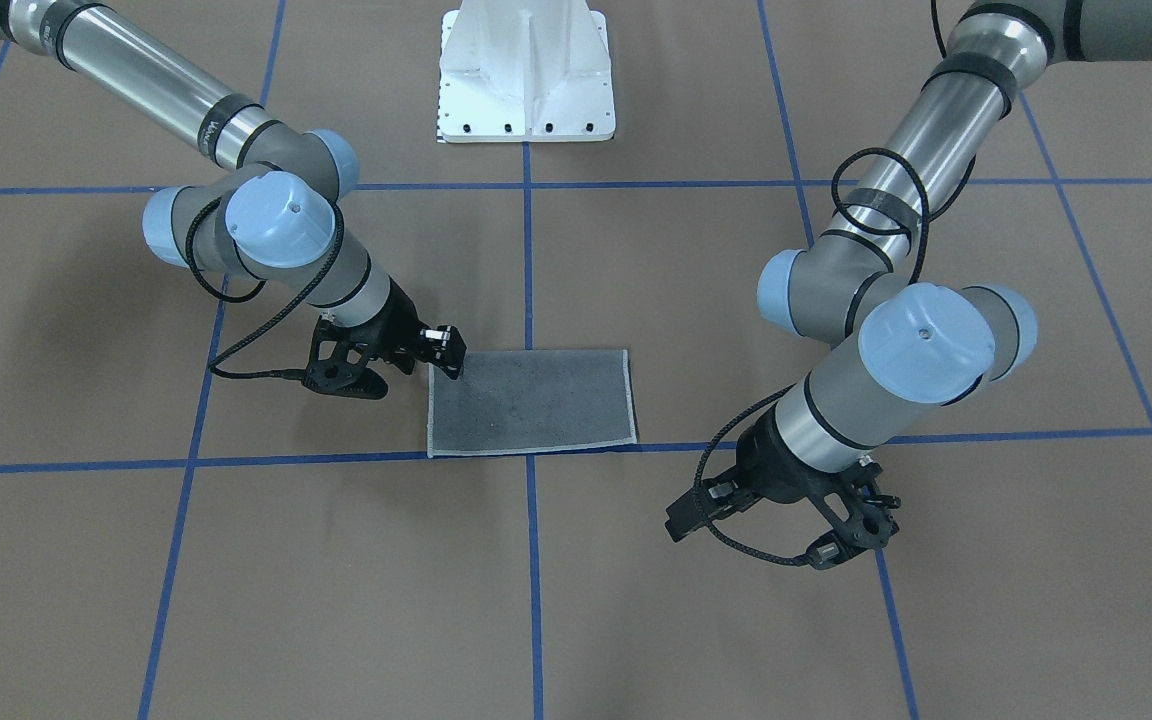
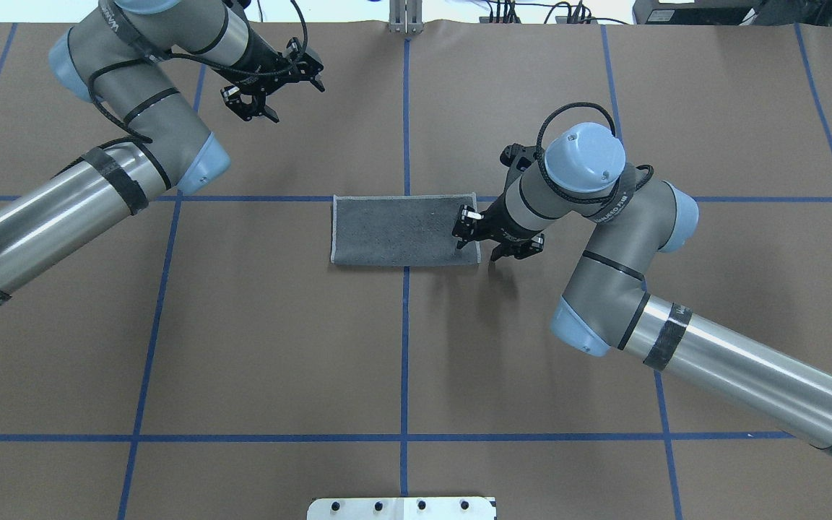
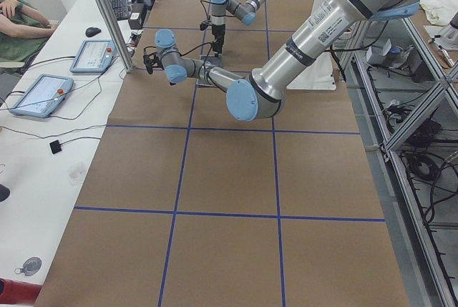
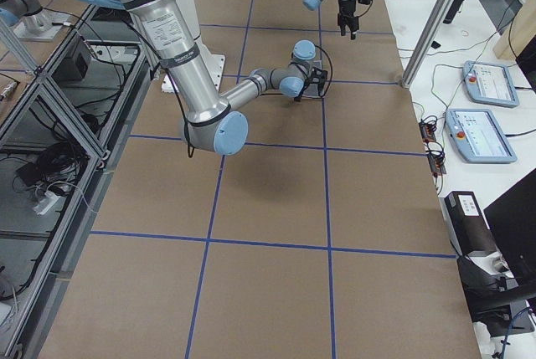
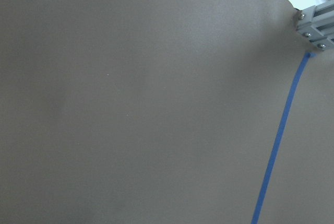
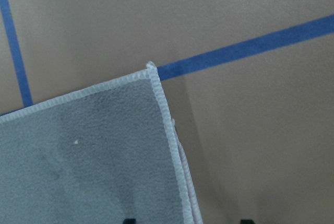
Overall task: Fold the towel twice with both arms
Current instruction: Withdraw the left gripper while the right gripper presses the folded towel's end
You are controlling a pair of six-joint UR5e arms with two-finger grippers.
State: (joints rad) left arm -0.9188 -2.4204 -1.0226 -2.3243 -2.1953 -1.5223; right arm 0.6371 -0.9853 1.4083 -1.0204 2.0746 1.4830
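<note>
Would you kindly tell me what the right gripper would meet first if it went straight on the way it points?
Probably the towel: the right gripper points down over its short edge, jaws open astride that edge in the wrist view. Its height above the towel is unclear.

1. Light is bright and even, from overhead.
2. A soft shadow (image 2: 497,278) lies on the table (image 2: 279,325) just beside the right gripper's (image 2: 465,230) jaws.
3. Glare streaks the arms' (image 1: 136,75) silver tubes.
4. The right wrist view shows the towel (image 6: 88,166) sharp ahead of the jaws.
5. The left wrist view is dimmer and flat, blown white at its top right corner.
</note>
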